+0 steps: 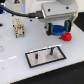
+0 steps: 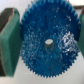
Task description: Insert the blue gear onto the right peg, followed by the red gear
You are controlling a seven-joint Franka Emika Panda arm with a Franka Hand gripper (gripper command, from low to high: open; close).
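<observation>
**Blue gear in the tool, both pegs still bare**

Nearest in the exterior view lies the grey plate (image 1: pixel 46 56), black-rimmed, on the white bench (image 1: pixel 12 60). Two thin dark pins stand on it; the right peg (image 1: pixel 52 50) is bare, and so is its left twin (image 1: pixel 36 55). Neither gear is seated yet, so both insertions are still to do.

Behind the plate, above the bench, the tool (image 1: pixel 57 30) is pinching the blue gear (image 1: pixel 59 28). The wrist view confirms it: the toothed blue disc (image 2: pixel 48 42) fills the frame, its hub hole in the middle, with a green pad (image 2: pixel 8 37) pressed against its rim on either side. The gear hangs clear of the plate, further back than the right peg and slightly to its right.

Just beside the tool, on the exterior view's right, the red gear (image 1: pixel 64 36) rests on the bench, untouched.

Far left stands a small pale fixture (image 1: pixel 18 26), well apart from the plate. The bench between the tool and the right peg looks open, so the path seems clear; the twin pin and the red gear are the near obstacles.
</observation>
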